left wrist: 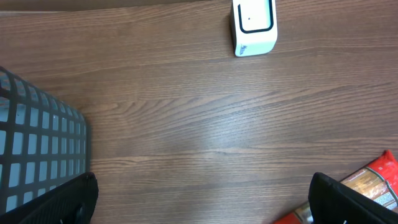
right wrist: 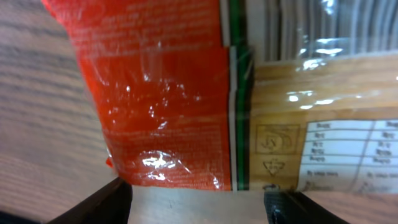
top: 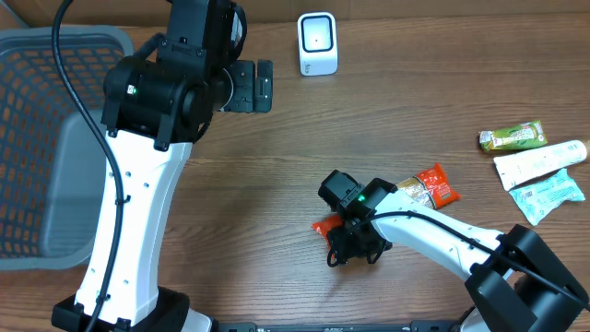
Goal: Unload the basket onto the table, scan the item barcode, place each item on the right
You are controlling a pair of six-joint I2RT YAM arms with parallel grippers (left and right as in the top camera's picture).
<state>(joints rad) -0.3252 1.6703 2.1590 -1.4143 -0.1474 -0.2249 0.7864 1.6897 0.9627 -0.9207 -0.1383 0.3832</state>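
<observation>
The item is a red and tan snack packet lying flat on the wooden table; its other red end pokes out from under my right arm. My right gripper is low over it. In the right wrist view the packet fills the upper frame, its near edge level with the fingertips; the gripper is open and pinches nothing. A white barcode scanner stands at the table's far edge. High above the table near it, my left gripper is wide open and empty, with the scanner ahead of it.
A grey mesh basket stands at the left edge. At the right edge lie a green bar, a white tube and a pale blue packet. The left wrist view catches the basket's corner and the packet's end.
</observation>
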